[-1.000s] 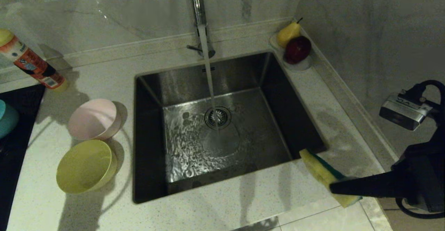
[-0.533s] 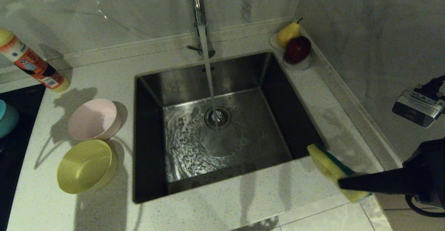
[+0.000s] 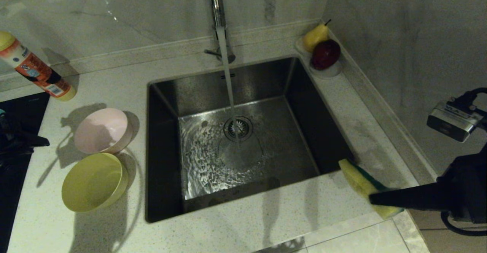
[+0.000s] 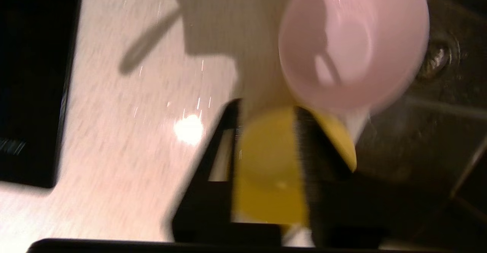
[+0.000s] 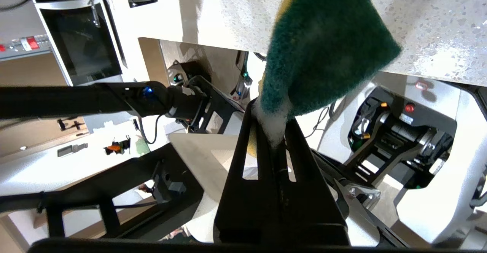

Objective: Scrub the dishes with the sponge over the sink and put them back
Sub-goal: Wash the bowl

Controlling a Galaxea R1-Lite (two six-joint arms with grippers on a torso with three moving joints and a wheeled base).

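Observation:
A pale pink bowl and a yellow bowl sit side by side on the counter left of the sink. My left gripper hovers at the far left edge over the black hob, open and holding nothing. In the left wrist view the yellow bowl shows through its gap, with the pink one beyond. My right gripper is shut on the sponge, above the counter at the sink's near right corner.
Water runs from the tap onto the drain strainer. A detergent bottle stands at the back left. A white dish with a pear and an apple sits in the back right corner. A black hob borders the counter on the left.
My left gripper has come into the head view at the left edge, covering the teal bowl there. The right gripper with the sponge has shifted slightly to the right.

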